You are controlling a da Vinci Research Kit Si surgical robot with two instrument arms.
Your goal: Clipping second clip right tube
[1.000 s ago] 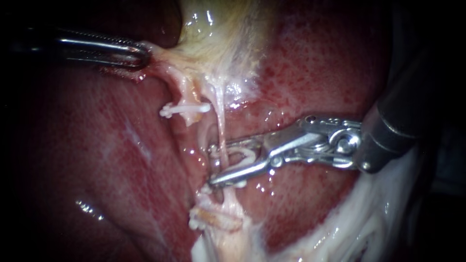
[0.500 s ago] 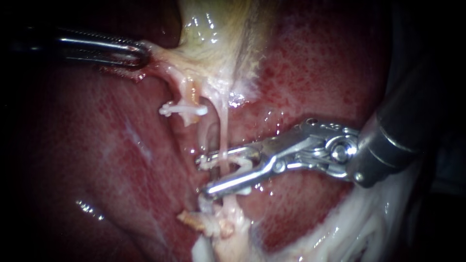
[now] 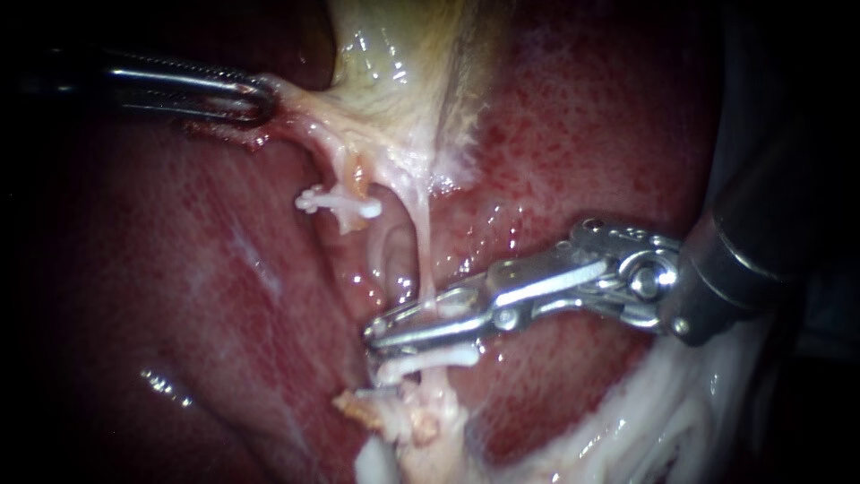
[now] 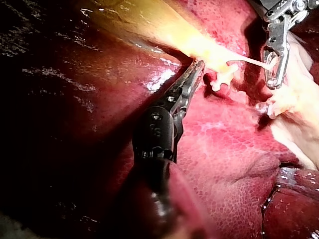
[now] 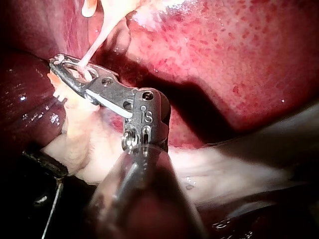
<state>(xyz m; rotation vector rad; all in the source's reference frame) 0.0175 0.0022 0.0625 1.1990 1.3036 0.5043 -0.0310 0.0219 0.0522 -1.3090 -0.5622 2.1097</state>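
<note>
Glistening red liver [image 3: 582,134] backs the whole field. Nearest, the right tool [image 3: 376,333] has its jaws closed across the thin right tube [image 3: 421,242]. A white clip [image 3: 430,358] sits on that tube just beside the tool, on the side away from the gallbladder [image 3: 394,54]. Farther off, the left tool [image 3: 264,99] grips the gallbladder's pale edge.

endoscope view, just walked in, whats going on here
The left instrument has its jaws shut on the edge of the gallbladder, holding it taut over the liver. The right instrument has its jaws shut on the right tube, apparently pressing a clip onto it. Just below those jaws a lower clip seems to sit across the same tube, and an upper clip is on the left tube.
</note>
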